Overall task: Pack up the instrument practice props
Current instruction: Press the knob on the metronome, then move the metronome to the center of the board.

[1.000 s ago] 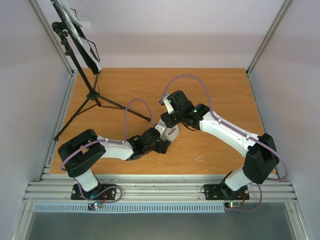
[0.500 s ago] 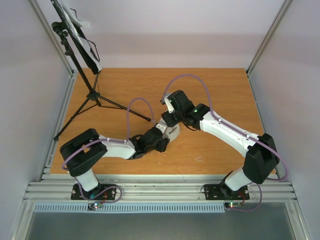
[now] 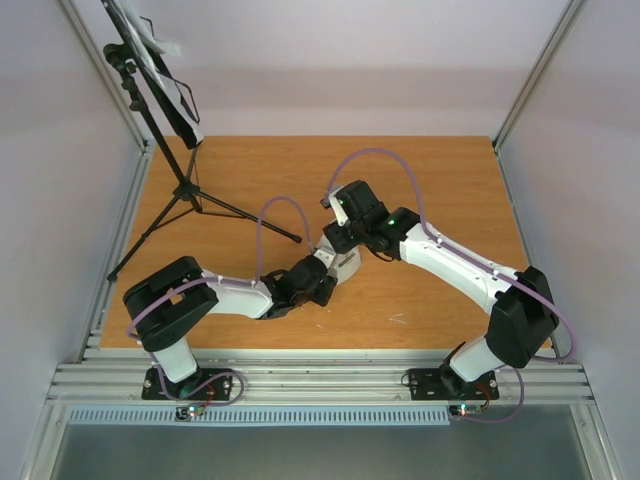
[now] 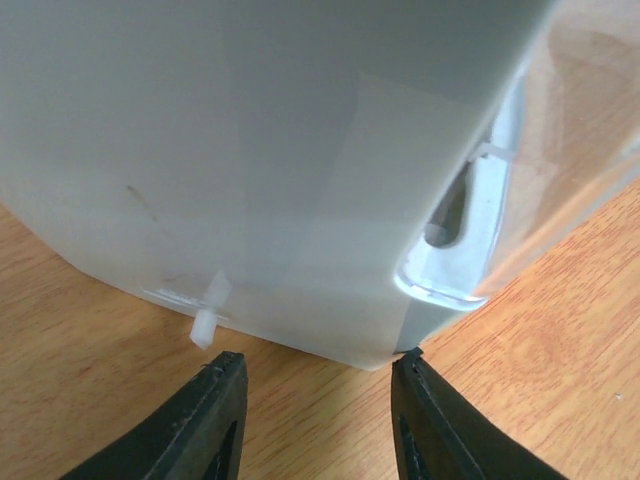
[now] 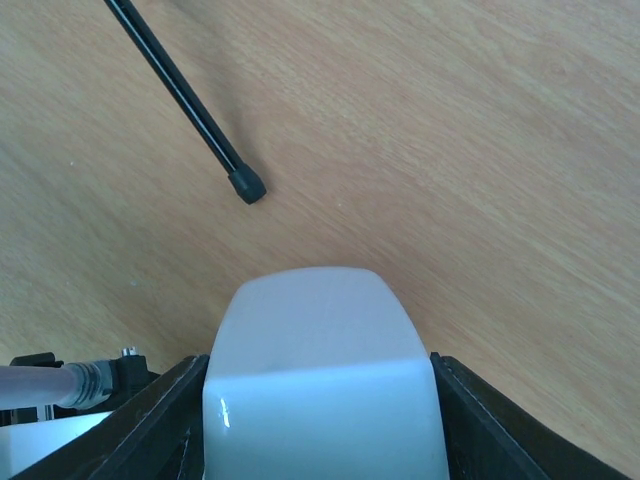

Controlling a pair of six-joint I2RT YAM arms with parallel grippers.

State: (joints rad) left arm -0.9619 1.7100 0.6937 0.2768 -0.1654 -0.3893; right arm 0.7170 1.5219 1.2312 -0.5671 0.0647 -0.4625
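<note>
Pale walls point(image 3: 330, 60) close in a wooden table point(image 3: 440, 170) on three sides, with aluminium frame rails point(image 3: 320, 380) along the near edge where both arms are bolted. The black music stand point(image 3: 150, 75) sits in the far-left corner, its desk tilted and leaning out past the table's left edge, with white sheet-music pages point(image 3: 163, 46) on it. Its tripod legs splay across the left part of the wood, and one leg point(image 3: 250, 215) reaches toward the middle, ending in a rubber foot point(image 5: 246, 187) near the metronome but apart from it. The metronome point(image 3: 346, 262) stands on the table near its centre, well away from every edge, with broad open wood to its right and toward the far side. The right gripper point(image 3: 341, 247) comes in from above and grasps it; in the right wrist view the pale body point(image 5: 320, 360) fills the gap between the two black fingers, touching both. The left gripper point(image 3: 322, 287) lies low on the near-left side of the metronome. Its fingers point(image 4: 215, 410) are apart with only wood between them, the tips right at the metronome's lower edge, so it grips nothing. The clear cover point(image 4: 575, 150) shows on the right of the left wrist view, against the pale body point(image 4: 250, 150). The two grippers crowd close together around the metronome, and the left arm's elbow lies folded toward the near-left corner.
</note>
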